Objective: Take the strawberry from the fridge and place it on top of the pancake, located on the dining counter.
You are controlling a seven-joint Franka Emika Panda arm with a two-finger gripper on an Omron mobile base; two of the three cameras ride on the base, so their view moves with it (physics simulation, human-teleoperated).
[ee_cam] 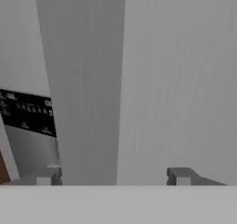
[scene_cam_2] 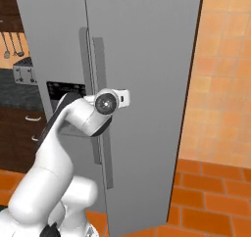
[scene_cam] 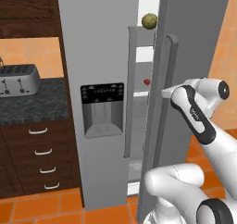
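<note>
Inside the fridge (scene_cam: 99,56), seen through its partly open right door, the strawberry (scene_cam: 147,82) lies on a middle shelf (scene_cam: 140,94). A yellow-green round fruit (scene_cam: 149,20) sits on a higher shelf.

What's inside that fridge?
Through the gap of the fridge, a small red strawberry sits on a shelf and a yellow-green fruit higher up; the doors hide the rest.

door gap: the fridge (scene_cam: 99,56) right door (scene_cam: 185,38) stands partly open, leaving a narrow vertical slot into the lit shelves.
blocker: the door's edge and long handle (scene_cam: 159,126) stand across the slot's right side.
inside: strawberry (scene_cam: 147,82) and a yellow-green fruit (scene_cam: 149,20) sit in the slot.
fingers (ee_cam: 44,177): spread apart, close against the door face.
</note>
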